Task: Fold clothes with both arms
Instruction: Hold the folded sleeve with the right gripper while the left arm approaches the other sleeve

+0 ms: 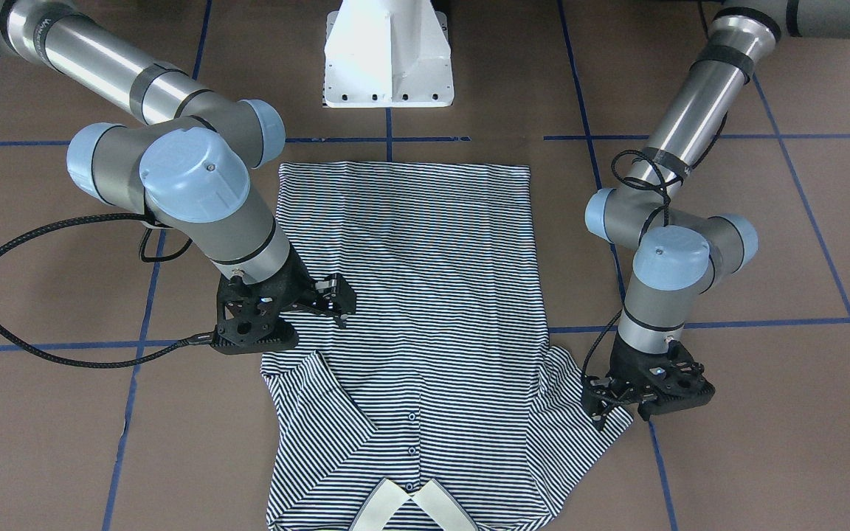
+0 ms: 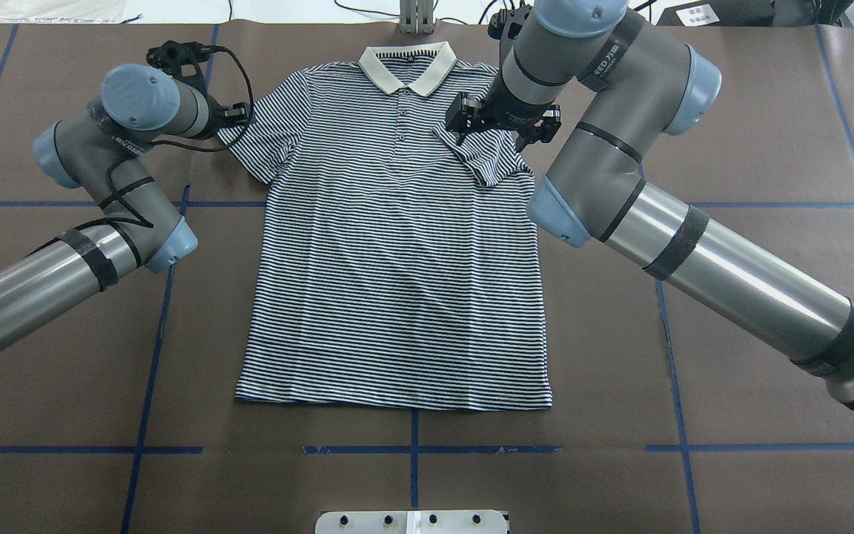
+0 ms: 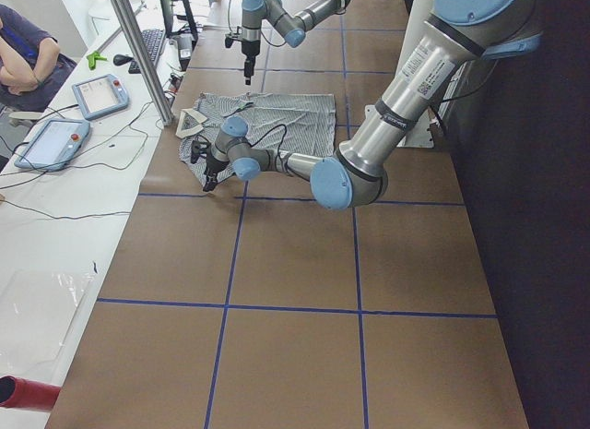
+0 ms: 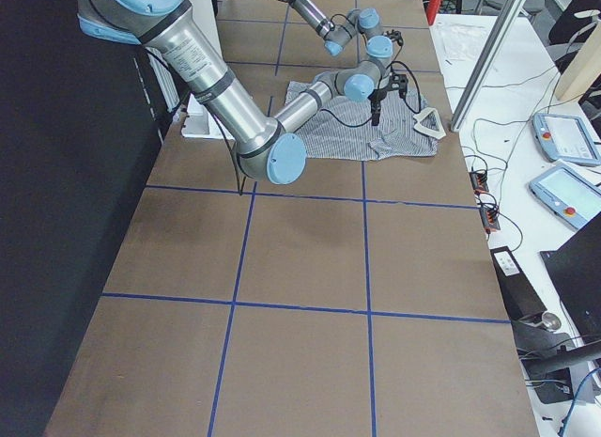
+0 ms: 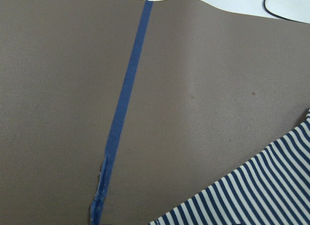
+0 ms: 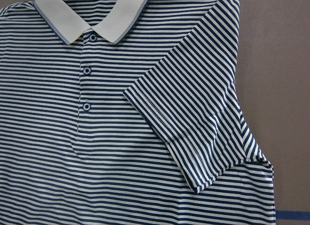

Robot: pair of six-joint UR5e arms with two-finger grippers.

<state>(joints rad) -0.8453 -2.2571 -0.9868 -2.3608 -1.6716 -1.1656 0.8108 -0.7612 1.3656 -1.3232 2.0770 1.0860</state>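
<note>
Jaws on your right gripper (image 2: 502, 124) hang open, empty, above the folded-in sleeve (image 2: 490, 159) of the shirt (image 2: 397, 297) lying flat on the desk (image 2: 620, 371); the left gripper's (image 1: 606, 409) are open too. A shallow pinch on the outstretched sleeve (image 2: 264, 148) could slip, or drag the collar (image 2: 406, 67) askew.

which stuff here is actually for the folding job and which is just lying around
For the job: striped polo shirt, left gripper, right gripper.
Just lying about: white pedestal base, two tablets on the side bench, blue tape lines.
</note>
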